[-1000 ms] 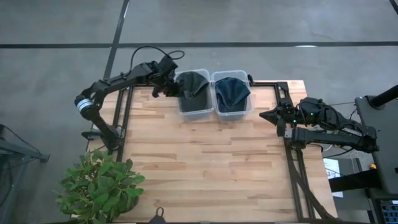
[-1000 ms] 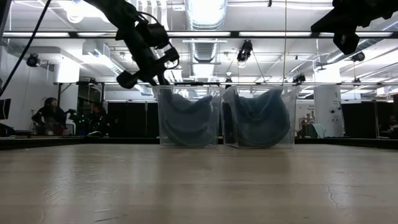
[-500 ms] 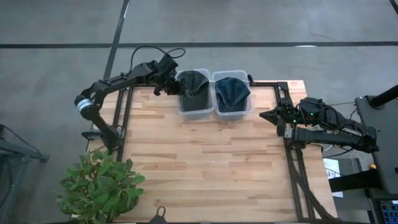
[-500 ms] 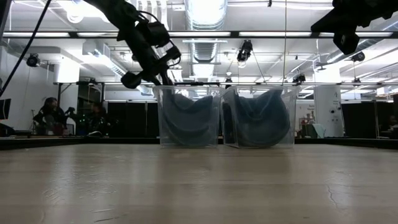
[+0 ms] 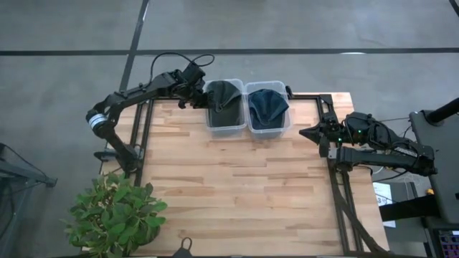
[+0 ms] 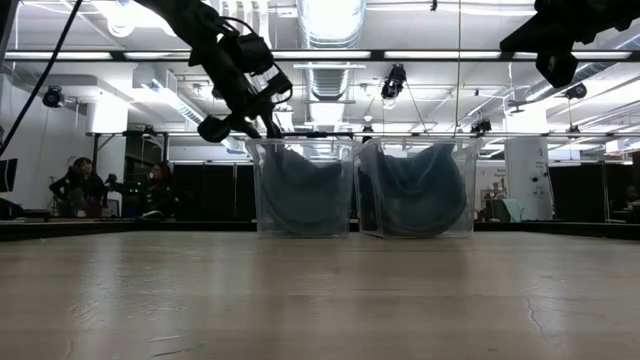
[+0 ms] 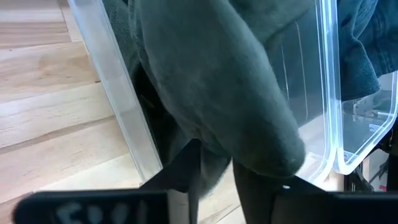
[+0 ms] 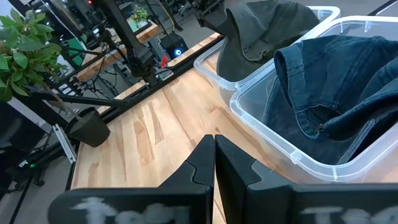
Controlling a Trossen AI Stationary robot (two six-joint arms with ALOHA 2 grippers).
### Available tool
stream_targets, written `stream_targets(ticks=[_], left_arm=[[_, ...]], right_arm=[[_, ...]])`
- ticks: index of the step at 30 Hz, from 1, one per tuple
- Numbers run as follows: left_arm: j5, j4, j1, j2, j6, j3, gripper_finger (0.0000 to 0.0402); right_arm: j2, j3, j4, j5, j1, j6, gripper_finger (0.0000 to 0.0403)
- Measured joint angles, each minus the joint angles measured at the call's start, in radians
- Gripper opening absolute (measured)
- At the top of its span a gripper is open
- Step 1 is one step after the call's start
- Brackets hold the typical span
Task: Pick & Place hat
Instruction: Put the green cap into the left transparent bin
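Your left gripper (image 5: 203,99) is opening to let go of the dark grey fabric hat (image 5: 224,95) at the clear plastic bin (image 5: 226,126); right gripper (image 5: 307,133), fingers together, waits well right of that bin

- No text, label, brand, number or sign can be read in any view.
- The pale marks on the dark bar of the left gripper (image 7: 214,186), at about 7 o'clock in the left wrist view, are too blurred to read.
- The pale marks on the dark bar of the right gripper (image 8: 215,163), at about 6 o'clock in the right wrist view, are likewise unreadable.
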Motion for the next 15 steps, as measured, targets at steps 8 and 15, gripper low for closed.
stream_targets(ticks=[8,15], left_arm=[[0.01,-0.001,0.0,0.0,-0.043,0.0,0.0158],[0.055,-0.01,0.01,-0.04,-0.053,0.041,0.0169]], right_arm=[[0.0,0.0,0.0,0.0,0.0,0.0,0.0009],[0.0,0.0,0.001,0.0,0.0,0.015,0.0009]])
